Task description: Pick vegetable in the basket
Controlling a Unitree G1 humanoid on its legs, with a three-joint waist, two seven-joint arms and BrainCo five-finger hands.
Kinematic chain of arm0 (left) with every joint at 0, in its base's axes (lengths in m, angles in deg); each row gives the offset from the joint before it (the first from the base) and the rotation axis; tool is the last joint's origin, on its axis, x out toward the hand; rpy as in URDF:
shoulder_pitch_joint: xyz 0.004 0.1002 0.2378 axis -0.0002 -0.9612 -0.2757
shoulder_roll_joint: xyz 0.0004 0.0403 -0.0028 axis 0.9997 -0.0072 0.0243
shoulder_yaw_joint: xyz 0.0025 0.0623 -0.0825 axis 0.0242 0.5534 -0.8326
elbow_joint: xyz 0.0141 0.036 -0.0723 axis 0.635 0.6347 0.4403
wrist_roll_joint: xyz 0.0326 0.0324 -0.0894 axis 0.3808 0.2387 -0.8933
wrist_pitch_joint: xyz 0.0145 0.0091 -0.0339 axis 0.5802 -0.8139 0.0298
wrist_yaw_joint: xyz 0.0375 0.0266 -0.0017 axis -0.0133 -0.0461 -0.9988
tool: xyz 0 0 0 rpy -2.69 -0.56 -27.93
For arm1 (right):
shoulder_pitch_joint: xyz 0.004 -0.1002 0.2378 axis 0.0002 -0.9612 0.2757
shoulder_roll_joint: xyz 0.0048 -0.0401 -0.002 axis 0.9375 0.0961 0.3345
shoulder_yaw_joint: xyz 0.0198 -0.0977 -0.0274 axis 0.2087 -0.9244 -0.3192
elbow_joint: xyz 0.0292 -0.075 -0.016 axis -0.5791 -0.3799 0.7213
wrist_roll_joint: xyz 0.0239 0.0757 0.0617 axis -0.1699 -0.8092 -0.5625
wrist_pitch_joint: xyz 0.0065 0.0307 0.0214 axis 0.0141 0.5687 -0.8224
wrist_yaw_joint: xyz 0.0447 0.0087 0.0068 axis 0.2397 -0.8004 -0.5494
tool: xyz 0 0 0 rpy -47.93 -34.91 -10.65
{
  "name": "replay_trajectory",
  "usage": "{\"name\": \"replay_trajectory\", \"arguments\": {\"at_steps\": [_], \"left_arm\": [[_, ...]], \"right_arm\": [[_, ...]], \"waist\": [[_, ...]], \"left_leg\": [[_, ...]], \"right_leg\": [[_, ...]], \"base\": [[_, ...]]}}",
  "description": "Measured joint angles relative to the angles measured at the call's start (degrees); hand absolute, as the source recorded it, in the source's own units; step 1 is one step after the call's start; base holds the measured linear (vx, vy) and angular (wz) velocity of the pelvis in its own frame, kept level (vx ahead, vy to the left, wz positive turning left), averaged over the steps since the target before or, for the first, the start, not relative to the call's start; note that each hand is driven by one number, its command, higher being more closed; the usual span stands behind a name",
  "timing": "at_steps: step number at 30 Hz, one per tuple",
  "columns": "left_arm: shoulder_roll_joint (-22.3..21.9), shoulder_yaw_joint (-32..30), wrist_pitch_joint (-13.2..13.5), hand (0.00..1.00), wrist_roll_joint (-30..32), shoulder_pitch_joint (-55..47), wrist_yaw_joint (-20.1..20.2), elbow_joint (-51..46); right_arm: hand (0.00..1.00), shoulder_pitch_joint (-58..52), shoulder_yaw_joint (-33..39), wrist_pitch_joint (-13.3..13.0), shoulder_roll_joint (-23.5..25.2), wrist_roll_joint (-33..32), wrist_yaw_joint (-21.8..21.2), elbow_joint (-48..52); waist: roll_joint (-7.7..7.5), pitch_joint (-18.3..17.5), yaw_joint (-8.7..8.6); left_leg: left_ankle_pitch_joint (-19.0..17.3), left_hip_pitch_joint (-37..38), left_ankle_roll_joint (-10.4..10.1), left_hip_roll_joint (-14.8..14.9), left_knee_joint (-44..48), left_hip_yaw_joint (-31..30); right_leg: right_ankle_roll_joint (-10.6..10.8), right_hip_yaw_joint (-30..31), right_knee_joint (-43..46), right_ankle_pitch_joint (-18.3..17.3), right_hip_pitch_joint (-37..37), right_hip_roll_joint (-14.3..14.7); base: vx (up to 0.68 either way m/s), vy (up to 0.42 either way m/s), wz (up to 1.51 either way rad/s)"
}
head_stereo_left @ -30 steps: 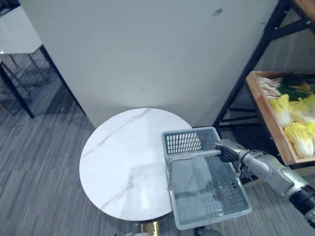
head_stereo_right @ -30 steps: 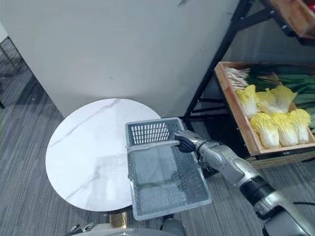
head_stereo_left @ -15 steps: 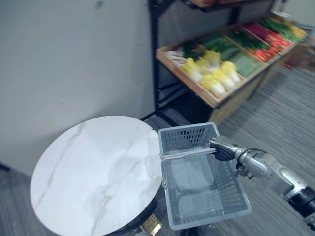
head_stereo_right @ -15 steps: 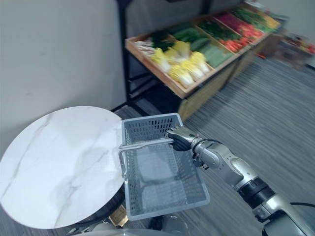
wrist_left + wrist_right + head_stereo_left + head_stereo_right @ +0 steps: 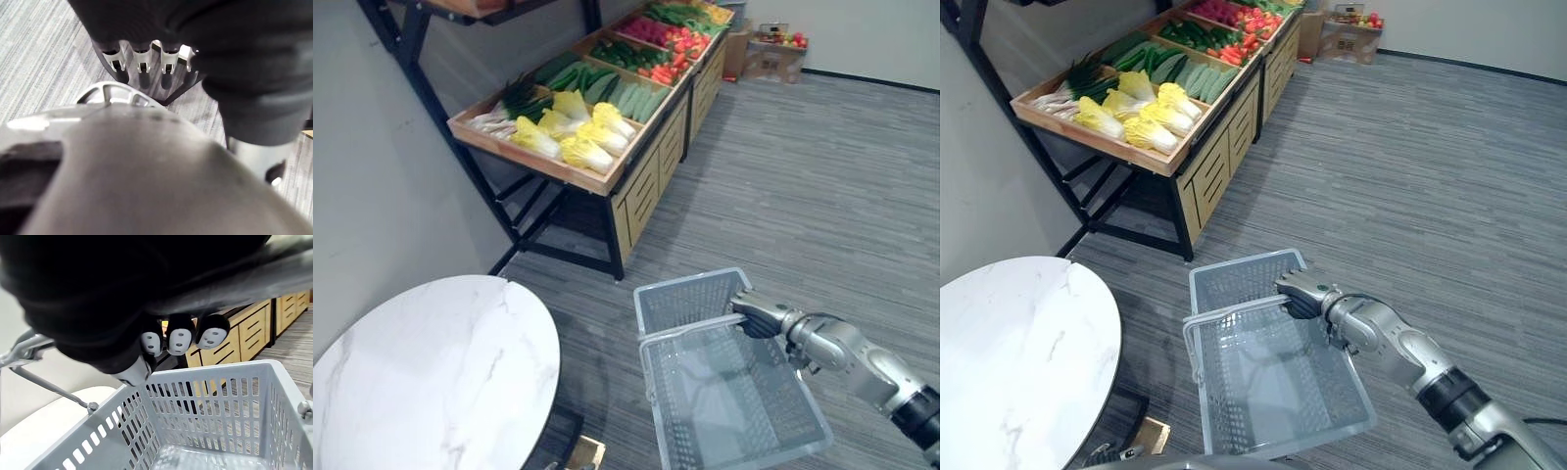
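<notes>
The fingers [image 5: 178,340] of the right hand [image 5: 1304,294] are curled tight round the thin metal handle [image 5: 1234,311] of a grey plastic basket [image 5: 690,299], dark tips tucked under towards the palm. The grip sits at the end of the handle nearest the arm, so the basket hangs below and to the inner side of the fingers, its open top facing up, ready to take something dropped in. Its mesh floor, seen directly beneath the fingers, is bare: no vegetable is in it yet. The vegetables lie well apart from the fingers, ahead of them and off to the robot's left, in a sloping wooden tray [image 5: 1097,147] on a dark metal stand. Pale yellow cabbages [image 5: 1141,117] are the closest, with green cucumbers [image 5: 1180,69] further back. The tray tilts towards the aisle, probably so the produce is easy to reach. A round white table [image 5: 421,372] stands to the left of the fingers, near the basket but not touching it. The left hand [image 5: 139,61] hangs with its fingers straight and loose, holding nothing, presumably kept free for picking.
</notes>
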Motion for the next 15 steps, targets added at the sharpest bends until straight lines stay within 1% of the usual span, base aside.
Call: {"name": "replay_trajectory", "arguments": {"at_steps": [1, 2, 3, 4, 6, 7, 8, 9, 10, 11, 12, 13, 14, 15], "left_arm": [[-0.3, -0.1, 0.2, 0.00, 0.0, 0.0, -0.2, 0.0], [-0.7, -0.7, 0.5, 0.00, -0.2, -0.2, -0.2, 0.1], [-1.0, -1.1, 0.8, 0.00, -0.4, -0.3, -0.3, 0.1], [-1.9, -2.4, 1.4, 0.00, -0.9, -1.2, -0.5, 0.0], [-2.4, -3.5, 1.6, 0.00, -1.0, -1.7, -0.5, 0.0], [-2.5, -3.7, 1.8, 0.00, -1.0, -1.7, -0.3, -0.1], [-2.6, -3.7, 1.8, 0.00, -1.0, -1.7, -0.2, -0.2], [-2.7, -4.0, 2.0, 0.00, -1.0, -1.9, -0.1, -0.5], [-2.6, -4.4, 2.0, 0.00, -1.0, -2.0, -0.1, -0.6], [-2.2, -4.6, 2.1, 0.00, -0.9, -1.6, -0.2, -0.9], [-2.0, -4.9, 2.2, 0.00, -0.9, -1.5, -0.1, -1.0], [-2.0, -5.3, 2.1, 0.00, -0.9, -1.5, -0.1, -1.1], [-2.1, -5.4, 2.1, 0.00, -0.9, -1.5, -0.1, -1.1], [-2.2, -5.4, 2.1, 0.00, -0.8, -1.5, 0.0, -1.2]], "right_arm": [[1.00, 0.1, 0.0, 0.0, 0.1, 0.0, 0.5, 0.0], [1.00, 0.4, 0.1, -0.1, 0.2, 0.0, 1.2, -0.1], [1.00, 0.6, 0.1, -0.1, 0.2, -0.1, 1.4, -0.1], [1.00, 0.8, 0.1, -0.2, 0.3, -0.9, 1.5, -0.1], [1.00, 0.8, 0.1, -0.2, 0.3, -2.0, 1.5, -0.2], [1.00, 0.5, 0.3, -0.2, 0.5, -2.5, 1.5, -0.4], [1.00, 0.5, 0.3, -0.2, 0.5, -2.5, 1.4, -0.9], [1.00, 0.2, 0.6, -0.2, 0.8, -2.5, 1.3, -1.2], [1.00, -0.2, 0.7, -0.1, 0.9, -2.5, 1.3, -1.3], [1.00, -1.6, 1.4, -0.2, 1.0, -3.1, 1.2, -1.3], [1.00, -2.9, 2.4, -0.2, 1.2, -3.7, 1.0, -1.4], [1.00, -4.5, 3.5, -0.2, 1.6, -4.2, 1.0, -1.9], [1.00, -6.3, 5.6, -0.2, 2.5, -4.5, 0.9, -2.2], [1.00, -7.3, 6.9, -0.3, 2.9, -4.5, 0.9, -2.3]], "waist": [[-0.45, 0.5, 0.31], [-0.07, 0.7, 0.40], [0.06, 0.7, 0.55], [0.54, 1.0, 0.99], [1.17, 1.4, 0.84], [1.63, 1.8, 0.69], [1.96, 2.0, 0.75], [2.76, 2.4, 0.80], [2.68, 2.4, 0.80], [1.39, 3.2, 0.65], [0.87, 3.7, 0.73], [0.55, 3.9, 0.90], [0.95, 4.1, 0.73], [1.20, 4.1, 0.66]], "left_leg": [[-0.5, -2.1, -1.1, -1.0, 2.5, -8.8], [-3.8, -3.8, -2.7, -5.2, 2.6, -20.5], [-5.0, -4.3, -3.0, -7.3, 2.1, -25.3], [-7.4, -4.6, -3.1, -11.9, -0.5, -35.2], [-7.9, -4.6, -2.9, -14.7, -3.9, -42.7], [-7.7, -4.5, -3.1, -16.2, -7.3, -47.4], [-7.1, -4.4, -3.2, -17.1, -10.1, -50.4], [-7.6, -3.2, -4.9, -17.4, -12.5, -52.9], [-8.1, -2.6, -5.1, -17.5, -13.7, -53.5], [-8.2, -3.2, -4.5, -18.6, -14.0, -52.6], [-8.5, -3.7, -4.0, -19.4, -13.5, -51.8], [-8.9, -3.8, -3.2, -20.4, -12.9, -51.2], [-9.3, -3.4, -2.6, -21.4, -12.5, -51.2], [-9.5, -3.5, -2.3, -21.8, -12.4, -51.3]], "right_leg": [[-0.6, 3.1, -0.1, 0.4, 0.0, -0.5], [-0.9, 6.2, -0.1, 0.8, -0.7, -1.3], [-0.8, 7.9, 0.0, 1.0, -1.2, -1.6], [-1.4, 12.1, -0.3, 1.3, -2.3, -1.2], [-1.6, 15.5, -0.9, 1.8, -3.0, -0.1], [-1.4, 17.5, -0.4, 2.1, -3.5, 0.8], [-1.3, 19.1, 0.2, 2.1, -4.4, 1.5], [-0.6, 21.0, 0.6, 1.9, -5.5, 2.3], [-0.2, 21.6, 0.6, 2.2, -5.9, 2.2], [1.5, 21.8, -0.6, 3.4, -5.8, 1.1], [2.9, 21.9, -1.6, 4.4, -5.9, 0.2], [3.6, 22.4, -2.2, 5.3, -5.6, -0.8], [3.9, 22.3, -2.8, 5.4, -4.8, -1.8], [4.2, 22.3, -2.8, 5.6, -4.7, -2.1]], "base": [[-0.09, -0.028, -1.12], [-0.08, -0.011, -1.21], [-0.08, 0.050, -1.59], [-0.04, 0.055, -1.35], [-0.05, 0.117, -1.23], [-0.04, 0.149, -1.08], [-0.06, 0.183, -1.10], [-0.03, 0.206, -0.83], [-0.01, 0.202, -0.64], [0.02, 0.208, -0.30], [0.01, 0.209, -0.23], [0.02, 0.249, -0.05], [0.03, 0.196, 0.01], [0.05, 0.165, 0.08]]}}
